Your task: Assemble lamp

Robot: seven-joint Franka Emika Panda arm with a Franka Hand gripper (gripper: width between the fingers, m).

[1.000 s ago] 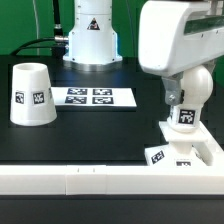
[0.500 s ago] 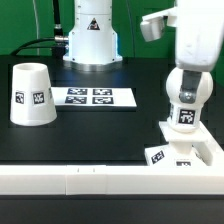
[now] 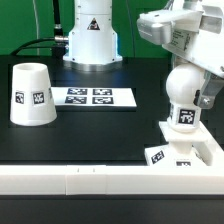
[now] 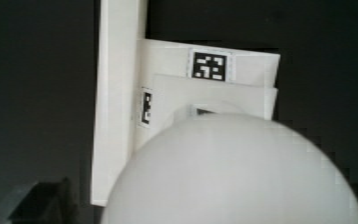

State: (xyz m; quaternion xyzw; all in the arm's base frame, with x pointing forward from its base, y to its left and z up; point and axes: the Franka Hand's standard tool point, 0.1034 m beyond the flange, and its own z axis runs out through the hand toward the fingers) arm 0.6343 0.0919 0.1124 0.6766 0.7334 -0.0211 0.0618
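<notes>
The round white bulb (image 3: 183,88) stands upright with its tagged neck in the low square base (image 3: 195,152) at the exterior view's right. My gripper (image 3: 190,92) hangs over the bulb with its jaws on either side of the globe. In the wrist view the bulb (image 4: 238,175) fills the foreground and a dark finger (image 4: 48,203) stands a little apart from it. The base (image 4: 211,88) lies beyond. The conical shade (image 3: 31,95) stands mouth down at the exterior view's left.
The marker board (image 3: 97,97) lies at the back middle. The long white rail (image 3: 90,182) runs along the front edge and touches the base; it also shows in the wrist view (image 4: 123,100). The robot's pedestal (image 3: 92,40) stands behind.
My wrist has turned about the bulb over the three frames. The bulb's neck tag faces the same way and the bulb has stayed upright on the base.
</notes>
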